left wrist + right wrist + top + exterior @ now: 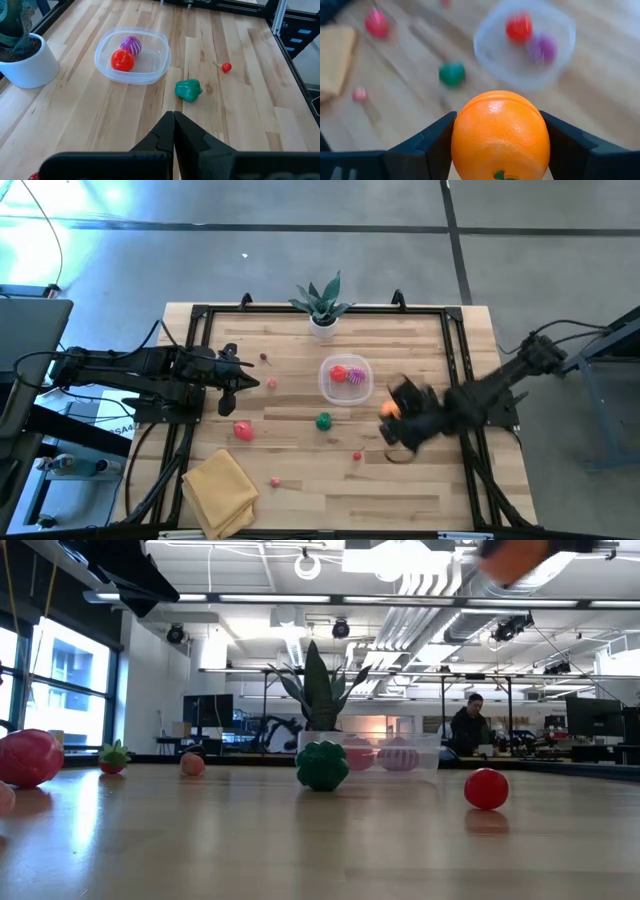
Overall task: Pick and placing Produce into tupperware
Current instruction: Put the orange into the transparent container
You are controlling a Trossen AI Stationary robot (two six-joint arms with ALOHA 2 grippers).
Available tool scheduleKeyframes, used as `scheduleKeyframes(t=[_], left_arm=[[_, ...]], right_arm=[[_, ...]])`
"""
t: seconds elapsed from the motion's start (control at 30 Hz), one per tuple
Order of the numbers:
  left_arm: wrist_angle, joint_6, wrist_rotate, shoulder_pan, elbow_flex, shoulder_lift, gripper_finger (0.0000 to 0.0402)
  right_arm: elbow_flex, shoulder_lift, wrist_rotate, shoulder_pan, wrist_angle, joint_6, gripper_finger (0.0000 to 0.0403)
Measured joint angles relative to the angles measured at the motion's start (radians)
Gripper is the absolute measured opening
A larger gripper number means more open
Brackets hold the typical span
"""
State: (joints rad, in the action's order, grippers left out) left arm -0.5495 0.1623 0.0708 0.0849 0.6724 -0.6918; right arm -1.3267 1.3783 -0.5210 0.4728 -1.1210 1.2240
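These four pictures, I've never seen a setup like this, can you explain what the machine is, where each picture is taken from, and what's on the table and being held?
It is a robot with two dark arms at a wooden table. One picture looks straight down from above, one looks level across the tabletop, and two come from cameras on the arms' wrists.

The right pincer grips a toy orange. The left pincer is shut and empty, waiting at the left side.

A clear plastic container holds a red piece and a purple one. Loose on the table lie a green toy pepper and small red and pink pieces. A potted plant and a folded yellow cloth sit at the edges.
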Motion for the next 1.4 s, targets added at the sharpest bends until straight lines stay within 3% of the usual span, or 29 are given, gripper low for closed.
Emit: scheduleKeyframes(t=[0.1, 0.23, 0.5, 0.97, 1.4], left_arm=[[0.000, 0.000, 0.000, 0.000, 0.000, 0.000, 0.0001], [0.000, 0.000, 0.000, 0.000, 0.000, 0.000, 0.0001], [0.000, 0.000, 0.000, 0.000, 0.000, 0.000, 0.0001], [0.000, 0.000, 0.000, 0.000, 0.000, 0.000, 0.0001], [0.000, 0.000, 0.000, 0.000, 0.000, 0.000, 0.0001]], right_arm=[[-0.045, 0.000, 0.007, -0.147, 0.100, -0.253, 0.0239], [-0.051, 0.012, 0.113, -0.331, 0.246, -0.501, 0.0239], [-0.051, 0.162, 0.331, -0.557, 0.269, -0.657, 0.0239], [-0.051, 0.486, 0.451, -0.611, 0.281, -0.770, 0.0239], [-0.050, 0.555, 0.478, -0.612, 0.359, -0.815, 0.0239]])
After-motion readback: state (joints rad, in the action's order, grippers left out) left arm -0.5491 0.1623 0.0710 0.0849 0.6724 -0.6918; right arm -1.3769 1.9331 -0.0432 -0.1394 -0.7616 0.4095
